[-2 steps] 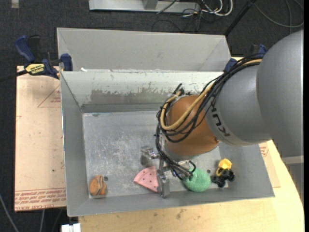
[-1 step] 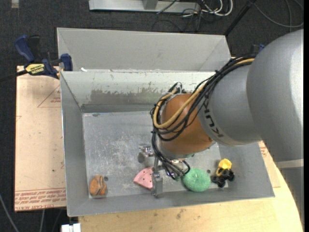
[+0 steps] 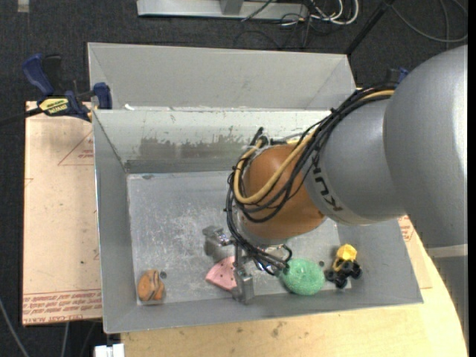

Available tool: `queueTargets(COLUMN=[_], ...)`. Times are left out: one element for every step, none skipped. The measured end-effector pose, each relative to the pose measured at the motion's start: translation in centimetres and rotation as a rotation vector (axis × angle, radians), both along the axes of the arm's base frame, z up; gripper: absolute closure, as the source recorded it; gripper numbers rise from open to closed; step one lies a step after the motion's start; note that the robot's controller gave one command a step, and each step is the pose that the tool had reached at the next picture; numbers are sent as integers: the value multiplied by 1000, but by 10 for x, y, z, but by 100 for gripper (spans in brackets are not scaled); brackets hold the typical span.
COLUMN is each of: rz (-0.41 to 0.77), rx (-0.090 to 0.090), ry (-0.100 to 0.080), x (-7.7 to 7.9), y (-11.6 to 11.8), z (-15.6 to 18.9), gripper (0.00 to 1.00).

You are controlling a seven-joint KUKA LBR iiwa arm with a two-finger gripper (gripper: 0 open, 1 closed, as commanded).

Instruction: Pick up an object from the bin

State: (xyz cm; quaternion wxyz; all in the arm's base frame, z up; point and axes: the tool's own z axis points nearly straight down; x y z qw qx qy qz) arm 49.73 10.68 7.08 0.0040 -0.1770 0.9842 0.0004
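Observation:
My gripper point(image 3: 230, 263) is low over the bin floor near the front wall, a little left of the middle. Its fingers are spread: one fingertip point(image 3: 216, 239) shows at the upper left and the other point(image 3: 243, 288) at the lower right. A flat pink piece point(image 3: 221, 275) lies on the floor between and just below them, and the fingers are not closed on it. A fuzzy green ball point(image 3: 303, 277) rests right of the gripper, close to the lower finger.
A yellow and black toy point(image 3: 343, 263) lies at the front right, beyond the green ball. An orange-brown lump point(image 3: 152, 285) sits in the front left corner. The arm's orange cover and cables hang over the bin's middle right.

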Motion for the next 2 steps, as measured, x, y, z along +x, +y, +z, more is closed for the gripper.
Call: queueTargets(rz=[-680, -737], rx=[7, 8], ry=[3, 2], x=[-9, -10], y=[-38, -40], z=[1, 2], gripper=[100, 100])
